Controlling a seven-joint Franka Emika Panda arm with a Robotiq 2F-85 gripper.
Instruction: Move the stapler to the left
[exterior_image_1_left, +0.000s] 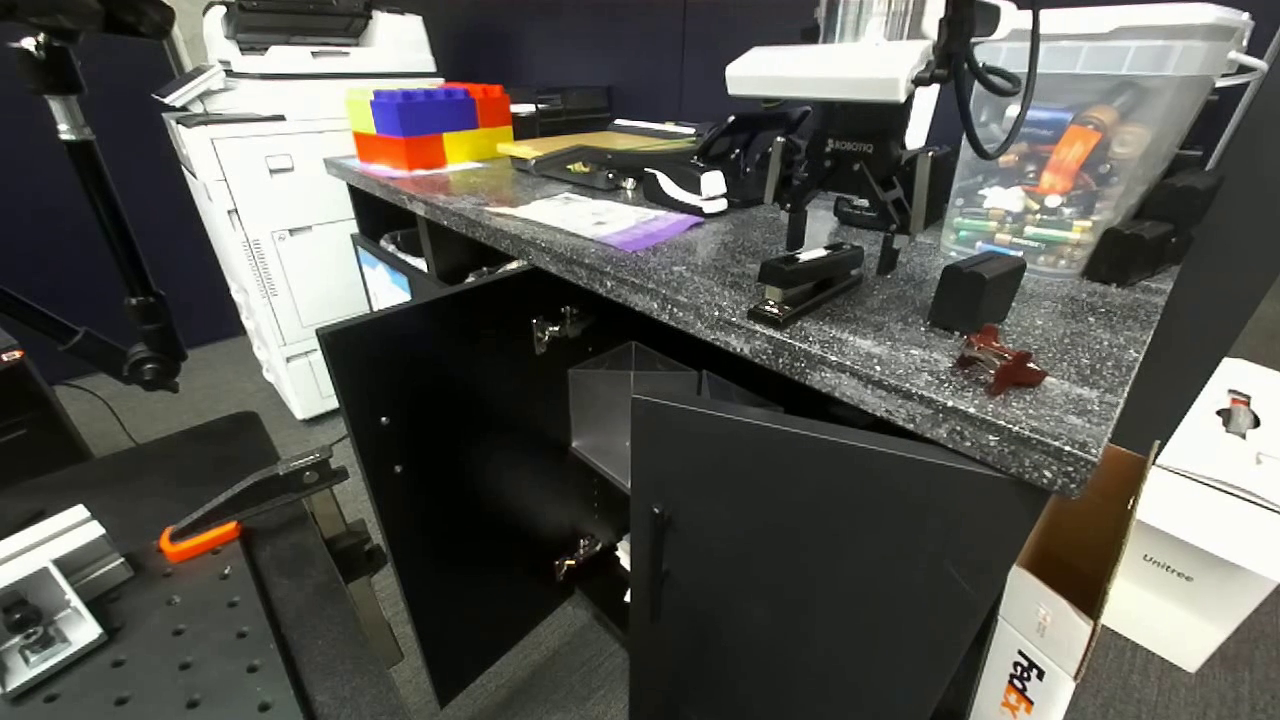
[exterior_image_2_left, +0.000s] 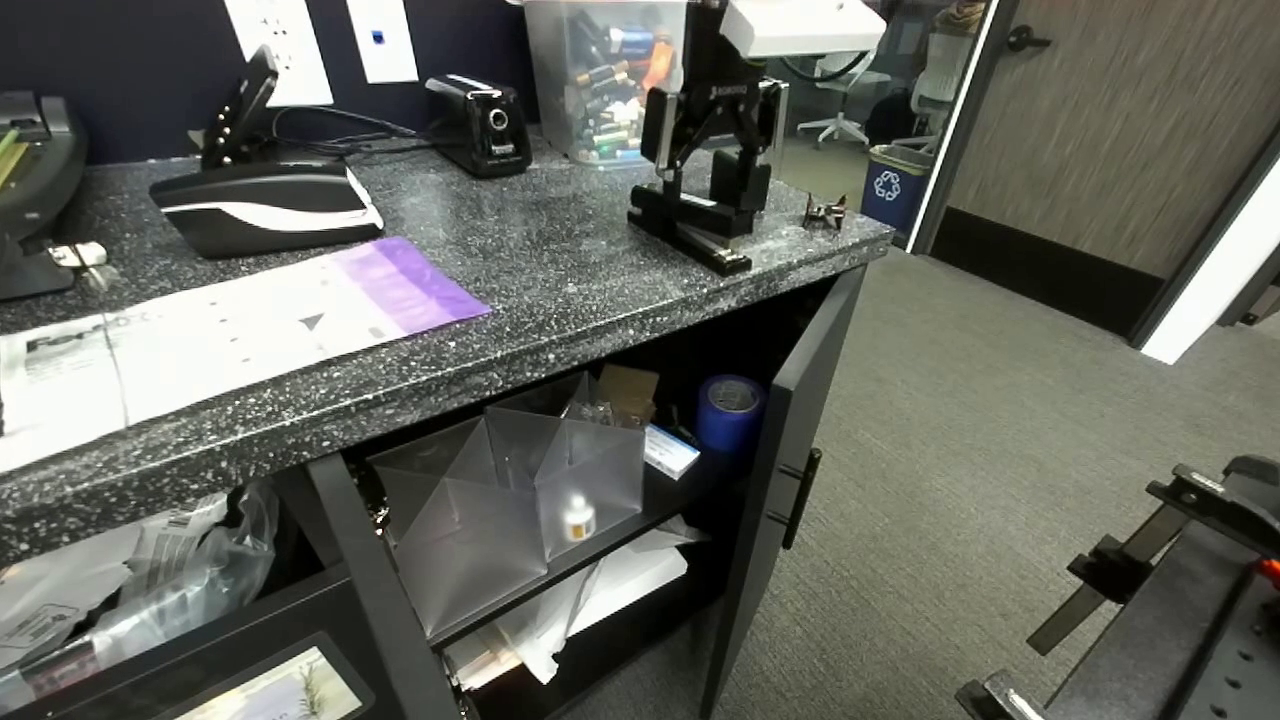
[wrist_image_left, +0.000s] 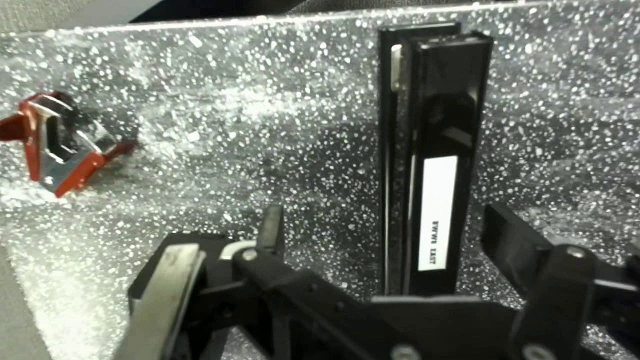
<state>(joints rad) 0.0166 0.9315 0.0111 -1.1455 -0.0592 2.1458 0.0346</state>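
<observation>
Long, shiny black stapler (wrist_image_left: 442, 115), near the front edge of the speckled counter (exterior_image_1_left: 715, 262), between the spread-apart tips of a black gripper (exterior_image_1_left: 841, 257), pointy red staple remover (exterior_image_1_left: 1003, 364) near the counter's corner

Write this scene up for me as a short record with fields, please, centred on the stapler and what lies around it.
surface: speckled dark counter
target: black stapler, white label on top, near the counter's front edge
gripping part: tool, open, straddling the stapler in the wrist view
grasp: none yet
nearby: red staple remover; black block
farther back: clear bin with batteries inside
below: cabinet doors, both open
uncertain: the tool's exact height over the counter
</observation>
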